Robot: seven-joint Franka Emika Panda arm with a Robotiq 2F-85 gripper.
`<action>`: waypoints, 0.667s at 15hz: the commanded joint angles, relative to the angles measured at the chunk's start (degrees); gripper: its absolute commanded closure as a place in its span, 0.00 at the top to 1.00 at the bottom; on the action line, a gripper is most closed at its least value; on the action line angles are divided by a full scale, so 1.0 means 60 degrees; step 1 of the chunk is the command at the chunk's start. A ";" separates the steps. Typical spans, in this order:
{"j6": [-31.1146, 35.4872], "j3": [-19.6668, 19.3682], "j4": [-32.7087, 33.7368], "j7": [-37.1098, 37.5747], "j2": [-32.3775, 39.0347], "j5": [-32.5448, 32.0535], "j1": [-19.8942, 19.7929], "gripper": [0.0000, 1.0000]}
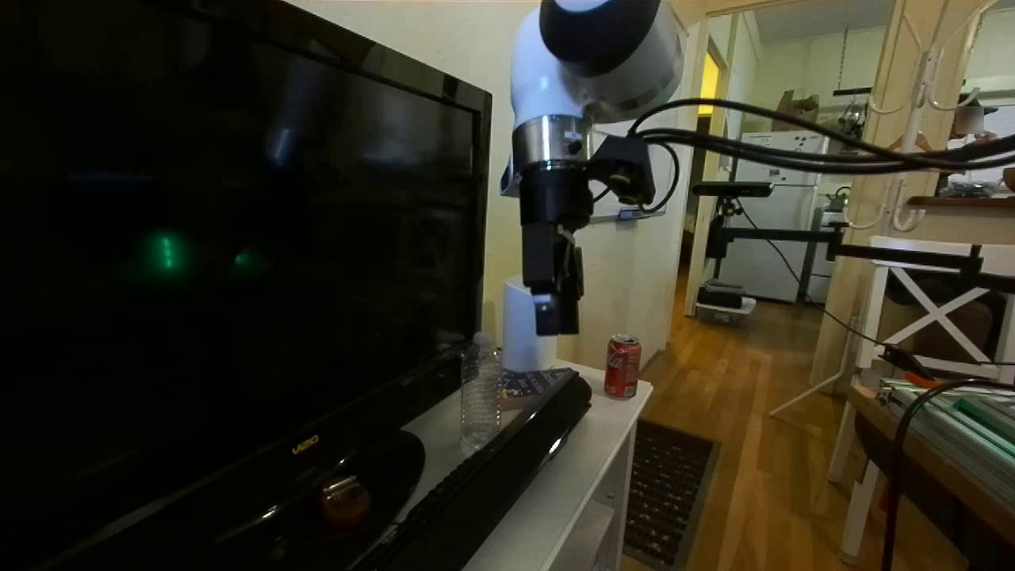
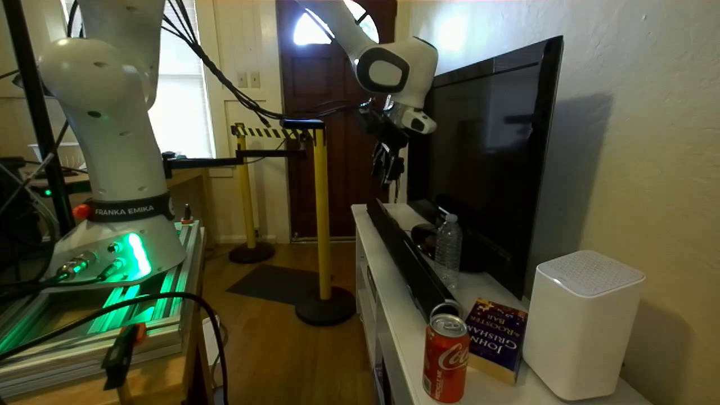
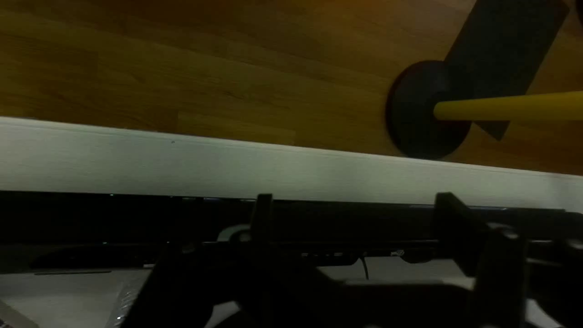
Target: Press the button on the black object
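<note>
The long black speaker bar (image 2: 406,253) lies below our gripper (image 3: 355,198), well apart from it. We cannot make out which of its small marks, if any, is the button, so pressing the wrong spot looks our likeliest failure. The gripper's jaws stand wide apart, with nothing held. Lowered like that, they might land either side of the button and miss it; we would bring them together first. A slanting push could also slide the bar along the desk (image 3: 273,171) beneath us. Lower than the gripper, beside the bar, stands a clear bottle (image 2: 448,253) that a shoved bar might topple. The TV screen (image 2: 484,152) rises to one side of the gripper, so sideways drift could scrape it. The red can (image 2: 447,360), below and well away from the gripper, seems safe.
</note>
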 commanded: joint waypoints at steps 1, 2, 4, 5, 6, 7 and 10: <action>0.0632 0.0215 0.1094 0.0749 0.1273 -0.0781 0.0175 0.59; 0.0790 0.0243 0.1320 0.0847 0.1527 -0.0953 0.0211 0.50; 0.0874 0.0266 0.1813 0.1086 0.2012 -0.1313 0.0267 0.38; 0.0988 0.0246 0.2054 0.1245 0.2251 -0.1471 0.0307 0.30; 0.1068 0.0231 0.2270 0.1389 0.2456 -0.1581 0.0326 0.24; 0.1264 0.0228 0.2503 0.1517 0.2679 -0.1638 0.0337 0.16; 0.1716 0.0283 0.3021 0.1776 0.3234 -0.1627 0.0343 0.00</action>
